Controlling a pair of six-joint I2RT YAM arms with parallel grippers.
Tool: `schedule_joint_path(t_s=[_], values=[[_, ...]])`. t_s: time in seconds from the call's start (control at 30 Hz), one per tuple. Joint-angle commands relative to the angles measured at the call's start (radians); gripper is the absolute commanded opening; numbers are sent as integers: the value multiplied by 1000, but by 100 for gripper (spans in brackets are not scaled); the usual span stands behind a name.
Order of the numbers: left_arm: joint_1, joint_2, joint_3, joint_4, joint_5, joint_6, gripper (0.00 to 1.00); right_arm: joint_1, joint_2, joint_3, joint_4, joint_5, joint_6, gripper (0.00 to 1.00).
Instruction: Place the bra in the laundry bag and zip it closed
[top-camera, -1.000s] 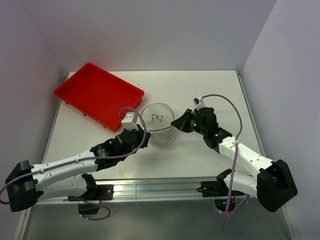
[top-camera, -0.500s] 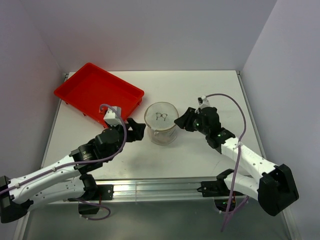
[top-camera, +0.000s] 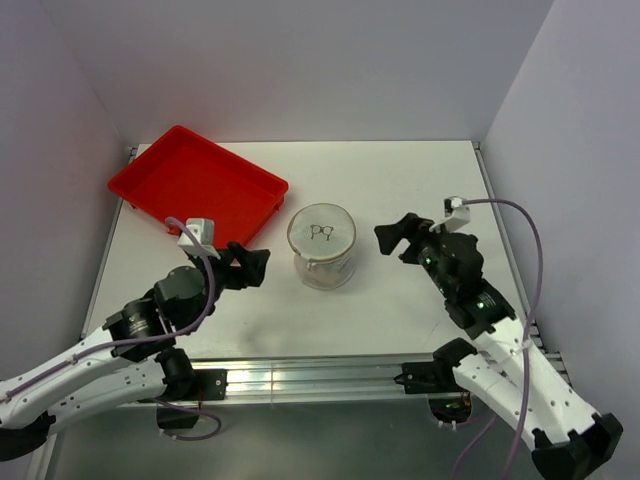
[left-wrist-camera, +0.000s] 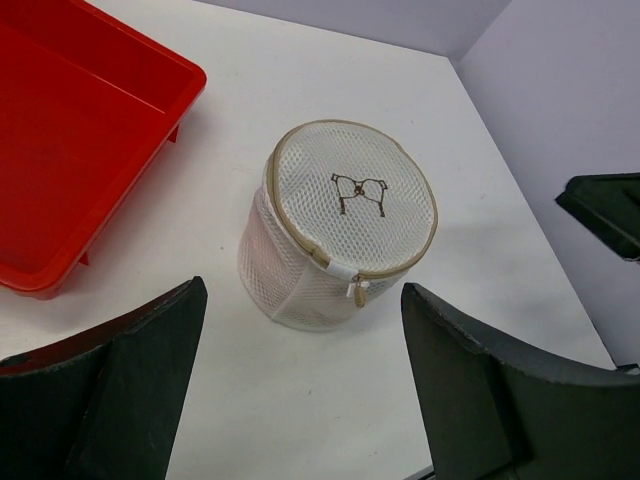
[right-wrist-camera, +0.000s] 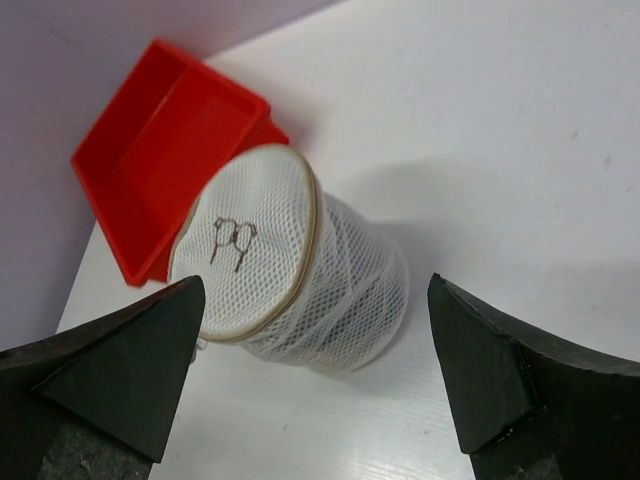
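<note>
Flanking the laundry bag (top-camera: 321, 245), the left hand (top-camera: 252, 268) and the right hand (top-camera: 393, 240) are hovering wide open and empty, each clear of the mesh. The bag is standing upright in the middle of the surface (top-camera: 400, 180), just right of the red tray (top-camera: 195, 190). Its zipper is looking shut around the top rim, with the zipper pull (left-wrist-camera: 357, 290) hanging on the near side. No bra is showing outside; it is presumably lying inside, though the mesh is hiding it. The task is looking finished, so the next move is calling only for drawing both arms clear without knocking the bag.
</note>
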Motion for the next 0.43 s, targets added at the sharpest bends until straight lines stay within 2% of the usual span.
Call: schedule_joint_path(t_s=[0.0, 0.17, 0.4], values=[[2, -60, 35, -33, -24, 38, 85, -6, -99, 40, -66, 165, -42, 100], [2, -139, 23, -35, -20, 54, 85, -6, -193, 24, -58, 272, -45, 100], [2, -177, 30, -98, -43, 35, 85, -6, -176, 27, -51, 306, -41, 100]])
